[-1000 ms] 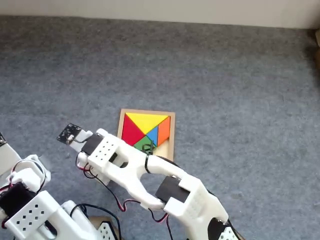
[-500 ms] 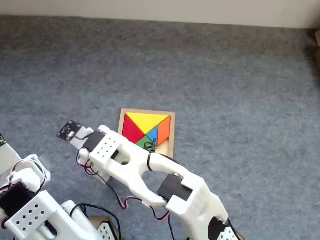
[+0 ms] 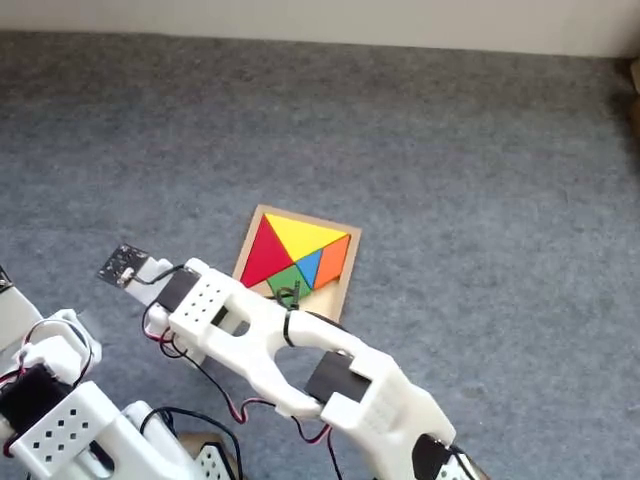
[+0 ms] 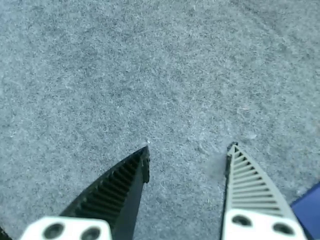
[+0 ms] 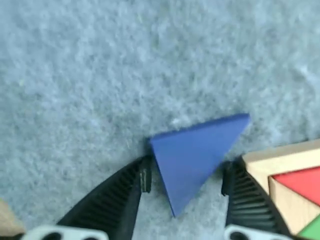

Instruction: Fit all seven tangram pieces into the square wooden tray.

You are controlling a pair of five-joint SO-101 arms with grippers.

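Note:
The square wooden tray point(image 3: 350, 276) lies askew on the grey carpet. It holds a yellow triangle point(image 3: 305, 238), a red triangle point(image 3: 262, 255), an orange piece point(image 3: 333, 258), a small blue piece point(image 3: 310, 268) and a green piece point(image 3: 285, 280). The right arm point(image 3: 250, 335) stretches over the carpet to the tray's near left corner. My right gripper point(image 5: 185, 170) is open, with one finger on each side of a loose blue triangle point(image 5: 192, 150) that lies flat on the carpet beside the tray's corner point(image 5: 280, 160). My left gripper point(image 4: 187, 150) hangs open over bare carpet.
The left arm point(image 3: 45, 400) sits at the near left edge with its cables. A blue corner of something point(image 4: 310, 210) shows beside the left gripper's pale finger. Open carpet point(image 3: 450, 130) spreads beyond and to the right of the tray.
The tray has turned clockwise from square to askew. The right arm's wrist end has shifted left. The left arm has not moved.

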